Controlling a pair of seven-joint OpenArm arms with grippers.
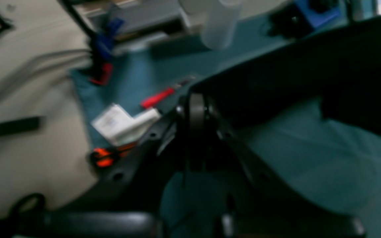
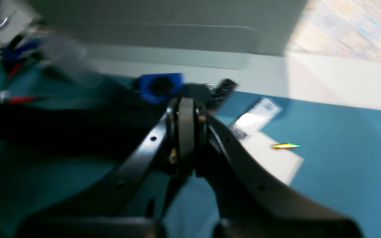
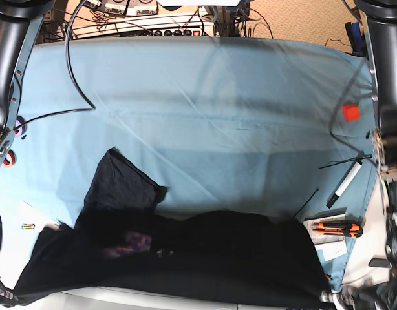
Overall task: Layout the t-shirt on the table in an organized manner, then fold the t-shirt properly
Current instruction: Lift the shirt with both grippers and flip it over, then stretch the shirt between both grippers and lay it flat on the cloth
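The black t-shirt (image 3: 205,252) hangs stretched along the near edge of the table (image 3: 218,116), one sleeve (image 3: 121,184) lying back on the teal cloth. Part of its purple and orange print (image 3: 137,243) shows at the left. In the left wrist view my left gripper (image 1: 195,109) is shut on the t-shirt's edge (image 1: 309,72), which runs off to the upper right. In the right wrist view my right gripper (image 2: 185,129) is shut on the t-shirt (image 2: 61,125), which stretches away to the left. Both wrist views are blurred. Neither gripper shows clearly in the base view.
An orange cube (image 3: 350,112), a marker (image 3: 344,184) and orange-handled cutters (image 3: 337,227) lie at the table's right edge. A black cable (image 3: 75,77) crosses the far left. A yellow-green pen (image 2: 285,145) rests on white paper (image 2: 270,155). A red-handled tool (image 1: 157,97) and a white box (image 1: 121,124) lie near my left gripper.
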